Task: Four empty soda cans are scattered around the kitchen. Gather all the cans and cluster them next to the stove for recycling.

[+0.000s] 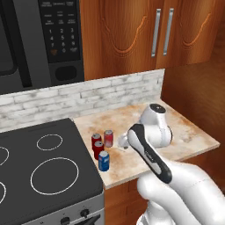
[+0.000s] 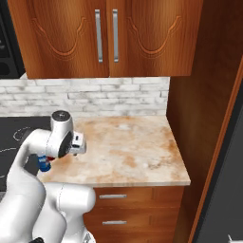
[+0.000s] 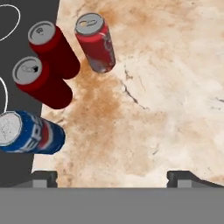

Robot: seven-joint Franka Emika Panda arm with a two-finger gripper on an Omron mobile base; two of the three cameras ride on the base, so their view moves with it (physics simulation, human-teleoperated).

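Four soda cans stand together on the marble counter [image 1: 184,132] right beside the stove [image 1: 44,176]: two red cans [image 1: 96,139] [image 1: 98,149], a paler red can [image 1: 108,137] and a blue can [image 1: 104,161]. The hand view looks down on them: red cans [image 3: 52,46] [image 3: 41,81], paler red can [image 3: 96,41] and blue can [image 3: 33,133], along the black stove's edge [image 3: 30,8]. My gripper [image 3: 113,178] hangs above the counter to the cans' right, open, with nothing between its fingers. My arm hides most of the cans in the right base view; the blue can [image 2: 44,163] peeks out.
A black microwave [image 1: 39,39] hangs above the stove. Wooden wall cabinets [image 1: 145,30] sit over the brick backsplash [image 1: 110,90]. A tall wooden side panel [image 2: 204,118] closes the counter's right end. Drawers [image 2: 114,195] lie under the counter's front edge.
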